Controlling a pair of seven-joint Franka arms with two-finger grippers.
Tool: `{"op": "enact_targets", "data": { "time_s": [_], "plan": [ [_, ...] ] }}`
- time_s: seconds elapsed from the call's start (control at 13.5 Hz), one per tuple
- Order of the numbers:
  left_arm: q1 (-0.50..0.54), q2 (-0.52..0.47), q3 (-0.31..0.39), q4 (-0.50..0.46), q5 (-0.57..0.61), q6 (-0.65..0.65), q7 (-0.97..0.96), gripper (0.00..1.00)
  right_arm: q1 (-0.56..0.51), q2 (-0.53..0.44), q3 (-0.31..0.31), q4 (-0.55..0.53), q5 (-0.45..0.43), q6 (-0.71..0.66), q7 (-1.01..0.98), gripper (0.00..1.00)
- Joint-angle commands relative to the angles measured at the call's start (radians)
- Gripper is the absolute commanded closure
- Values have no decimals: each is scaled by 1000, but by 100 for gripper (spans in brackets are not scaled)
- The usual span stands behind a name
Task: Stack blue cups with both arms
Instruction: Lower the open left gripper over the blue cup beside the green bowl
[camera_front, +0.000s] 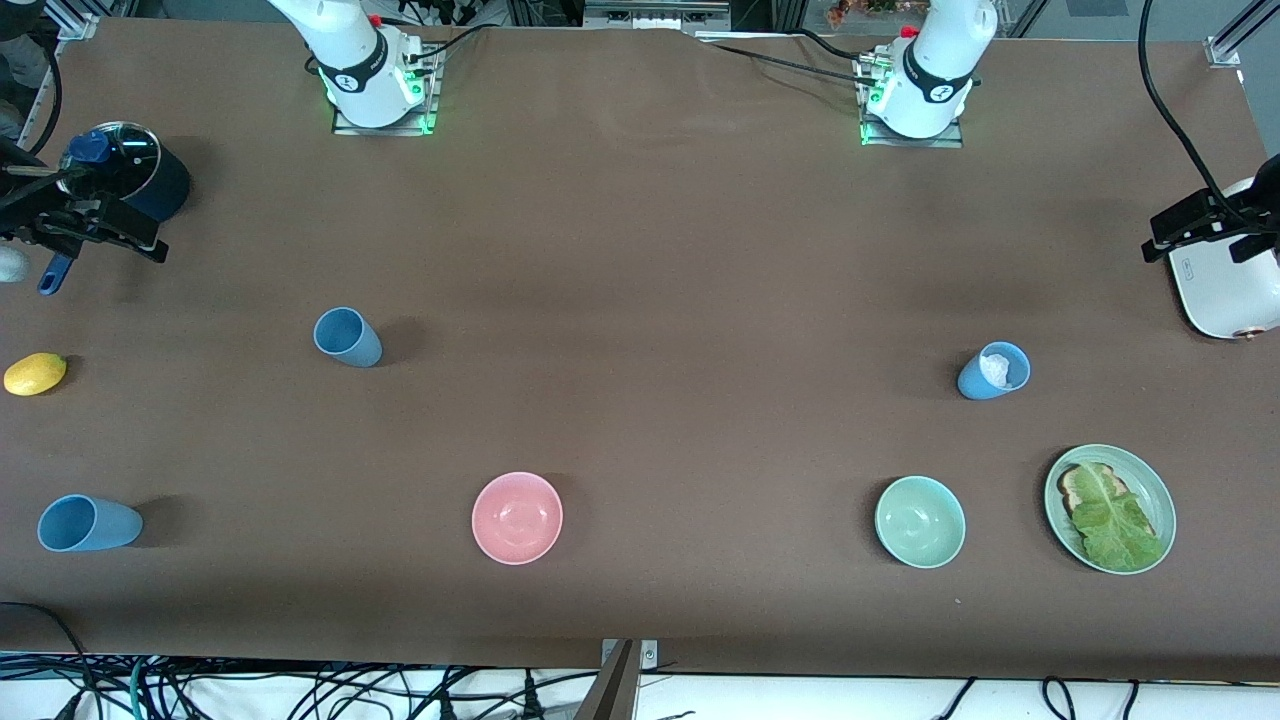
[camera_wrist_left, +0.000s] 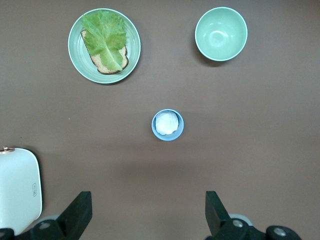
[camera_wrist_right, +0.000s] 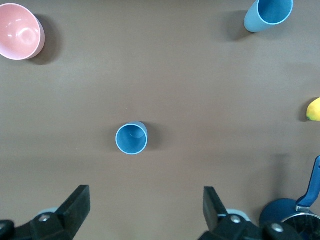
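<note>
Three blue cups stand upright and apart on the brown table. One cup (camera_front: 347, 337) is toward the right arm's end and shows in the right wrist view (camera_wrist_right: 131, 138). A second cup (camera_front: 88, 523) stands nearer the front camera at that same end (camera_wrist_right: 267, 14). The third cup (camera_front: 993, 371), toward the left arm's end, holds a crumpled white thing (camera_wrist_left: 167, 124). My right gripper (camera_front: 90, 225) is open and empty, high up by the saucepan (camera_wrist_right: 145, 207). My left gripper (camera_front: 1200, 225) is open and empty, high up by the toaster (camera_wrist_left: 148, 210).
A navy saucepan with a glass lid (camera_front: 130, 175) and a lemon (camera_front: 35, 373) lie at the right arm's end. A pink bowl (camera_front: 517, 517), a green bowl (camera_front: 920, 521) and a green plate (camera_front: 1165, 500) with toast and lettuce sit near the front edge. A white toaster (camera_front: 1225, 290) stands at the left arm's end.
</note>
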Motion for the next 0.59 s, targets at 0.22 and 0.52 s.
{"op": "enact_targets", "data": {
  "time_s": [0.22,0.52],
  "plan": [
    [13,53,-1,12,-1,66,43,0,-4,-21,2,-20,-11,0,-12,0],
    [23,85,-1,-1,-1,118,72,0,-4,-21,2,-20,-11,0,-11,0]
  ]
}}
